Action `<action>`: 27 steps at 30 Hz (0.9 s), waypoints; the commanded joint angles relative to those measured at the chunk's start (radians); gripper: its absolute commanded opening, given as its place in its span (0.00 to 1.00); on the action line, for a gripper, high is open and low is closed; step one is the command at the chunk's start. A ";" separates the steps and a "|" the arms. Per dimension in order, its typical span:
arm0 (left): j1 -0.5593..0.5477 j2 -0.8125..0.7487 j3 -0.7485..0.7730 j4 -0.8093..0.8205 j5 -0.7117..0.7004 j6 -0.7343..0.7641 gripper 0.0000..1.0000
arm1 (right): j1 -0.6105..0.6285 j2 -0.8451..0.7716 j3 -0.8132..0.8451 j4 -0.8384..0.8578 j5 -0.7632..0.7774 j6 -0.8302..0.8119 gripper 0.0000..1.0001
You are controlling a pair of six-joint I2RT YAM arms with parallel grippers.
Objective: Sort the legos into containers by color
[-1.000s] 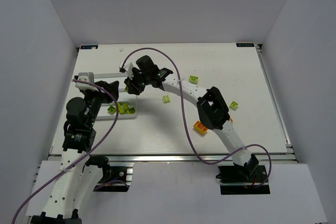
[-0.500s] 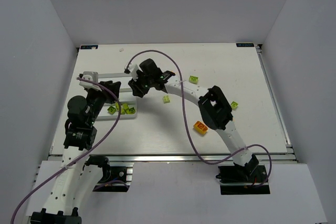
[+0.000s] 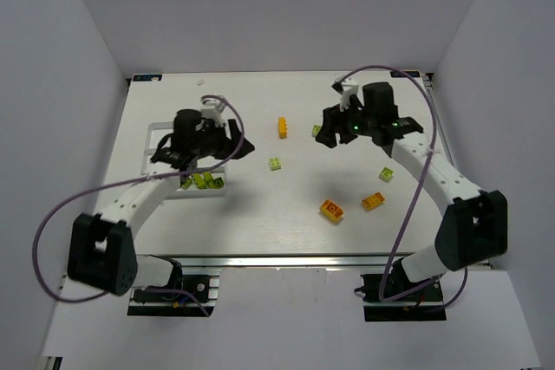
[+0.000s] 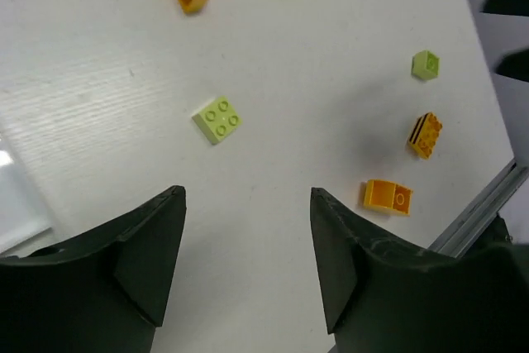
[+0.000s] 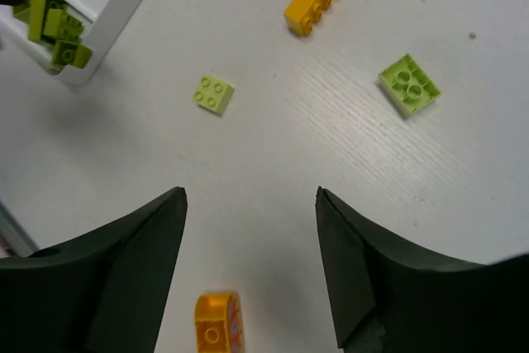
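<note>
Beneath left arm (image 3: pixel 139 197), tray (image 3: pixel 159 132) half hidden, seemingly green legos (image 3: pixel 205 181) inside; left claw (image 4: pixel 246 204), right claw (image 5: pixel 250 200) both agape.

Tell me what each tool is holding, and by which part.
Nothing is held. The left tool and the right tool are both open, with no brick between their fingers.
</note>
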 commanded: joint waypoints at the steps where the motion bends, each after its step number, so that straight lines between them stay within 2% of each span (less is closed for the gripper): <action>1: -0.127 0.118 0.119 -0.201 -0.203 -0.040 0.72 | -0.041 -0.100 -0.067 -0.068 -0.167 0.042 0.71; 2: -0.155 0.179 0.165 -0.230 -0.267 -0.059 0.75 | -0.064 -0.126 -0.087 -0.061 -0.184 0.071 0.71; 3: -0.204 0.209 0.185 -0.250 -0.326 -0.098 0.86 | -0.071 -0.172 -0.133 -0.047 -0.189 0.075 0.70; 4: -0.224 0.236 0.206 -0.287 -0.416 -0.113 0.86 | -0.094 -0.192 -0.162 -0.007 -0.193 0.077 0.70; 8: -0.303 0.371 0.329 -0.345 -0.591 -0.185 0.89 | -0.151 -0.255 -0.253 0.054 -0.176 0.068 0.72; 13: -0.385 0.560 0.485 -0.443 -0.739 -0.230 0.90 | -0.216 -0.274 -0.260 0.039 -0.230 0.056 0.72; 21: -0.428 0.747 0.667 -0.543 -0.858 -0.296 0.89 | -0.236 -0.335 -0.293 0.064 -0.238 0.056 0.70; 25: -0.447 0.806 0.722 -0.583 -0.901 -0.328 0.82 | -0.242 -0.335 -0.291 0.059 -0.248 0.056 0.70; 27: -0.447 0.813 0.723 -0.576 -0.906 -0.336 0.74 | -0.246 -0.334 -0.290 0.058 -0.256 0.056 0.70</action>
